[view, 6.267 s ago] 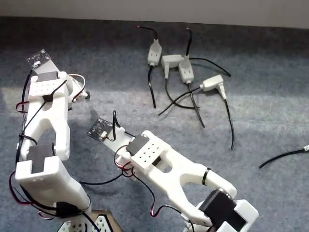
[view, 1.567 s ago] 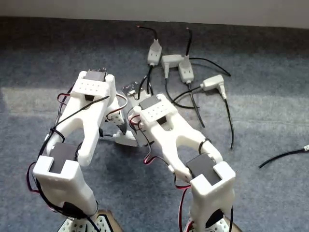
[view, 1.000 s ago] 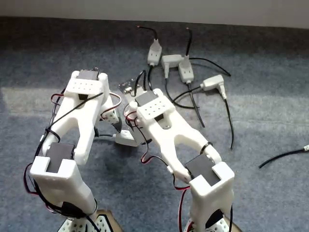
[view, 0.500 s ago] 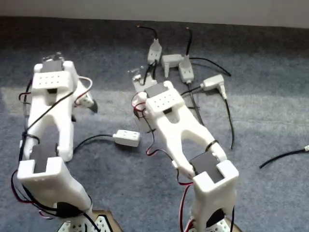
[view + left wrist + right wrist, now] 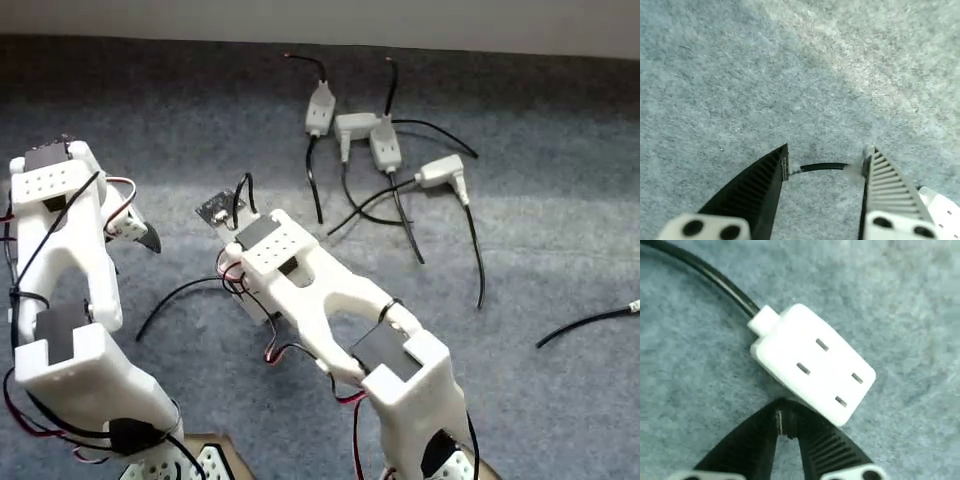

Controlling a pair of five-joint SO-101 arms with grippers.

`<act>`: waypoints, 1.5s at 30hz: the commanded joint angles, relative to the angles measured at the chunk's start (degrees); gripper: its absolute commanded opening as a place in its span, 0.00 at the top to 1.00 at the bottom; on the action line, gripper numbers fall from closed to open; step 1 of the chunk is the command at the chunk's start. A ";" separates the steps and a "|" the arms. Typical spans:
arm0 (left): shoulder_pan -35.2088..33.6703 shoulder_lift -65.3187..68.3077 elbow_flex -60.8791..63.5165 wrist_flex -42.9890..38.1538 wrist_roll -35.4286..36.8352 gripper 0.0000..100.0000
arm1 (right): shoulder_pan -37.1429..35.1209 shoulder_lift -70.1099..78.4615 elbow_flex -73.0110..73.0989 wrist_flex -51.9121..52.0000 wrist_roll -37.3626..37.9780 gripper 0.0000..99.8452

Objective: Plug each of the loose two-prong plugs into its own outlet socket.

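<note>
Well, a good way along, judging by this. Right jaws first: pinched almost together, gripping nothing, tips parked at the edge of the white outlet block (image 5: pixel 812 365), touching or just off it, cannot tell which. Lying flat and face up on the grey carpet (image 5: pixel 910 285), just ahead of those tips, with all four slots bare, so two sockets waiting. Its black cord (image 5: pixel 705 272) leaving the far end, away from the tips. Over to the left jaws: spread wide, holding nothing, low over the carpet, with a stretch of black cable (image 5: pixel 822 166) crossing the gap from one tip to the other. Probably the block's own lead, but cannot confirm. And the other plugs (image 5: pixel 385 145)? Well apart from both sets of jaws, bunched out beyond the right jaws, four already in their white outlet blocks with black leads trailing, two of them lying against each other. Not one seated in the block under the right jaws. Done so far, then: four plugs in their outlets. Left to do: fetching a plug, lining prongs with slots, pushing home.
</note>
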 commanded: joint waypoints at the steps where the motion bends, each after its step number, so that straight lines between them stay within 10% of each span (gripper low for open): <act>1: -1.27 -0.31 -0.13 0.18 -0.97 0.75 | -0.31 0.84 -0.40 -0.75 -0.09 0.99; 33: 16.84 -0.40 16.48 0.00 -6.15 0.75 | 14.37 0.92 -6.11 1.27 0.09 0.99; 45: 3.65 -0.22 16.57 -4.48 -11.96 0.75 | 16.48 1.19 -22.73 9.10 -0.62 0.99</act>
